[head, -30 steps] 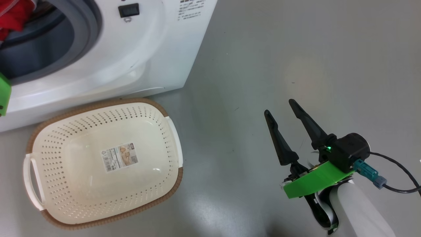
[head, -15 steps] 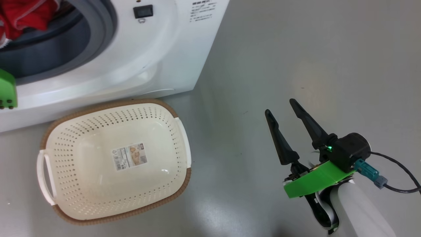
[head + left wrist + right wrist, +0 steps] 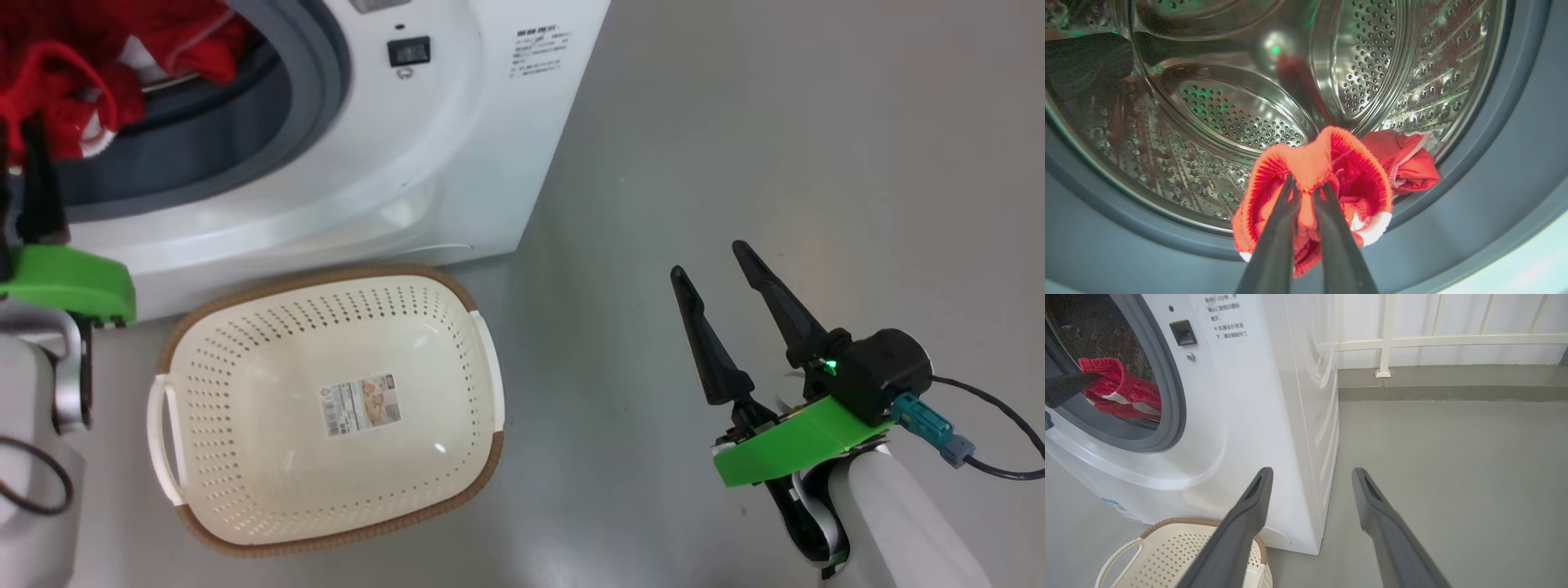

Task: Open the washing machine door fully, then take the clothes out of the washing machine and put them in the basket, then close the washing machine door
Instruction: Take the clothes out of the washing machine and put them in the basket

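Pincers differ: left pincer (image 3: 1306, 185) is clenched on the clothes (image 3: 1359, 179) at the drum (image 3: 1241, 118) mouth. The basket (image 3: 245, 457) lies on the floor (image 3: 735, 122) below it, rightward. Right pincer (image 3: 707, 258) hangs released beyond the basket.

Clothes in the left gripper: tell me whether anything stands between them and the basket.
Only the grey rubber ring, which the clothes must clear; the basket below lies open, nothing visible over it.
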Controlling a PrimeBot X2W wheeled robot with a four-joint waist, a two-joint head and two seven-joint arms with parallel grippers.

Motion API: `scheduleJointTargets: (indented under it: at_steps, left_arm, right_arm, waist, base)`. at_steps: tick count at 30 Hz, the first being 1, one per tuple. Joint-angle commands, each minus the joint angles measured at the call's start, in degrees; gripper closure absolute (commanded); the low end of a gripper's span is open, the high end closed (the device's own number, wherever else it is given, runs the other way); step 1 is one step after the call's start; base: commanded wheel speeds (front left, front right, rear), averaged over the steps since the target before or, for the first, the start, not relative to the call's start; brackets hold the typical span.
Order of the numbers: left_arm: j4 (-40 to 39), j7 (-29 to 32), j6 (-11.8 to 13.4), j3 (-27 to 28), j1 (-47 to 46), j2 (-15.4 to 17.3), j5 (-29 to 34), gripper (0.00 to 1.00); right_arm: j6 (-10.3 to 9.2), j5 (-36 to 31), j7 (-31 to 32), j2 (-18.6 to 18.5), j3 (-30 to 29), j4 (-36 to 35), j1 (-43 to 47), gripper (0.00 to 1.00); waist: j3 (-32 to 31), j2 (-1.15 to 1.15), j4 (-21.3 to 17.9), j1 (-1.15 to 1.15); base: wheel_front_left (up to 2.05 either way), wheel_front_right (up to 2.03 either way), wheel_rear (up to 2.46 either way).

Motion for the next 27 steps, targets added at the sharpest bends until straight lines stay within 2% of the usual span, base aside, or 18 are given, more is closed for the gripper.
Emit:
scheduleJointTargets:
  at_steps: [1, 9, 15, 27]
  left_arm:
    - [-3.29, -0.68, 0.66, 2.37, 1.72, 2.14, -0.94, 1.00]
    - [-13.84, -0.68, 0.93, 3.80, 9.95, -0.51, -0.76, 1.00]
    - [-18.35, -0.68, 1.20, 3.35, 14.66, -2.41, -0.41, 1.00]
    - [-30.10, -0.53, 1.99, 2.21, 23.12, -3.94, 0.16, 1.00]
  right_arm:
    - [0.36, -0.41, -0.37, 0.08, 0.87, -1.38, 1.21, 0.00]
    - [0.36, -1.09, -0.37, 0.08, 0.12, -0.63, 3.32, 0.00]
    - [0.36, -1.56, -0.37, 0.08, -0.43, -0.34, 4.78, 0.00]
    - [0.36, -1.58, -0.37, -0.13, -0.58, 0.28, 7.17, 0.00]
  waist:
    - [-1.81, 0.00, 1.00, 0.00]
    - [-6.73, 0.00, 2.48, 0.00]
    - [-10.00, 0.00, 3.29, 0.00]
    - [-15.27, 0.00, 4.07, 0.00]
  base:
    - [0.00, 0.00, 0.00]
    - [0.00, 0.00, 0.00]
    - [0.00, 0.00, 0.00]
    - [0.00, 0.00, 0.00]
